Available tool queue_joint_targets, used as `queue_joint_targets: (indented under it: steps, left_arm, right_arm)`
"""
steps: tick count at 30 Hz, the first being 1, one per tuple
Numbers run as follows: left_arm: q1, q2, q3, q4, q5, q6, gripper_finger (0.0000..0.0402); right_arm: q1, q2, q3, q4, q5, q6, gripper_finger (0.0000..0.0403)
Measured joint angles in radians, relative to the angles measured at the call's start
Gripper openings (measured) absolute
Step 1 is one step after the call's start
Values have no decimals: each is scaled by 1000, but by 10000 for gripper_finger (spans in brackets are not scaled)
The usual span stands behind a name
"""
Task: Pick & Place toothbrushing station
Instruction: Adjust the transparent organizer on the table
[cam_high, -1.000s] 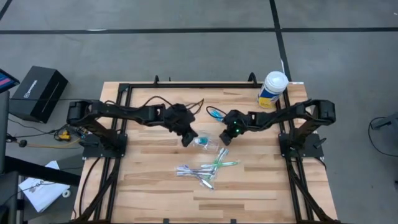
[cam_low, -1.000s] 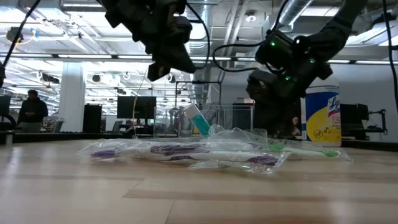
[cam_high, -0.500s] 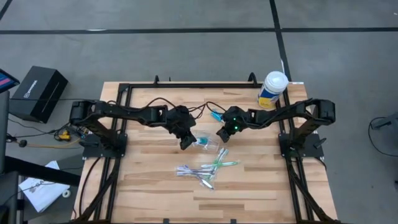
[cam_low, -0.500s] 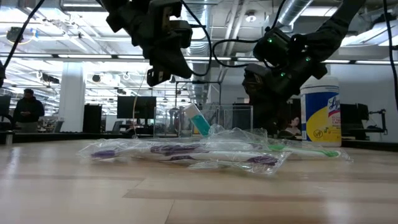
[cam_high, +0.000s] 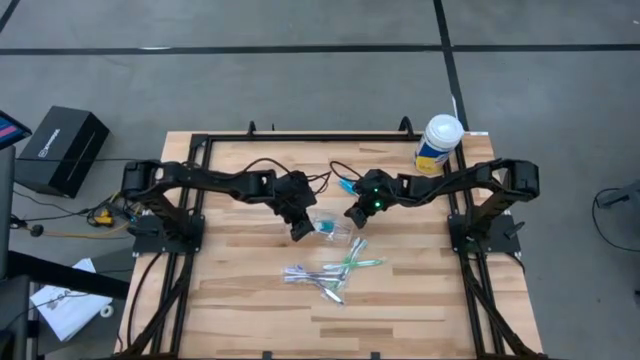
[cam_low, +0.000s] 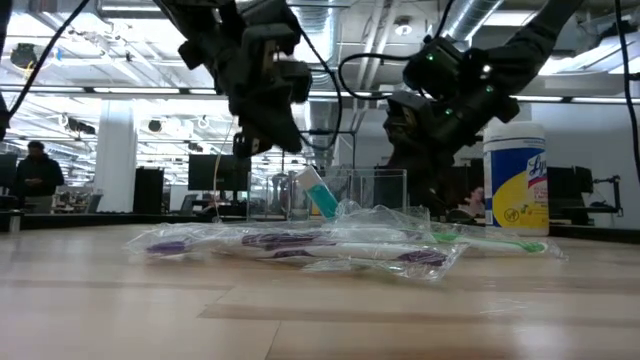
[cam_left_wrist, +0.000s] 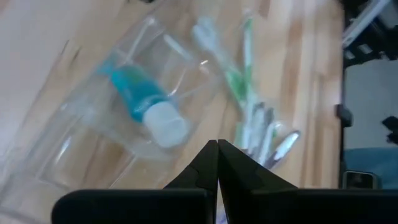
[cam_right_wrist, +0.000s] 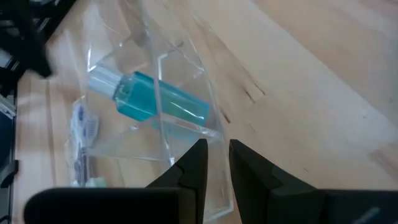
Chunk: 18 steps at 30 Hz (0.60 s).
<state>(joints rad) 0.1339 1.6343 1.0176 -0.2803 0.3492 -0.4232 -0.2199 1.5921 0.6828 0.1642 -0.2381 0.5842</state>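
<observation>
A small clear plastic cup stands upright at the table's middle, with a blue tube with a white cap inside it. My right gripper is slightly open beside the cup. My left gripper hangs shut just to the left of the cup, above the table, and touches nothing. Several wrapped green and purple-white toothbrushes lie flat on the wood nearer the front edge. My right gripper hangs just right of the clear cup with nothing between its two fingers, coming slanting down from the table's right and far side. The cup is upright with the tube slanting inside it. Its underside rests on the table.
A white-lidded yellow-and-blue canister stands at the far right corner. A small blue thing lies behind my right gripper. Black frame rails run along the table's far edge and sides. Bare wood lies at the front and left.
My left gripper has sunk toward the table beside the cup and tipped further downward, staying shut. The cup, the tube and the toothbrushes lie where they were.
</observation>
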Motion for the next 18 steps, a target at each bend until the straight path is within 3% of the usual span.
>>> queue_joint_targets:
  steps: [18]
  left_arm:
    - [45,30,0,17,-7,5,0]
  right_arm:
    - [4,0,14,-6,-54,-19,59]
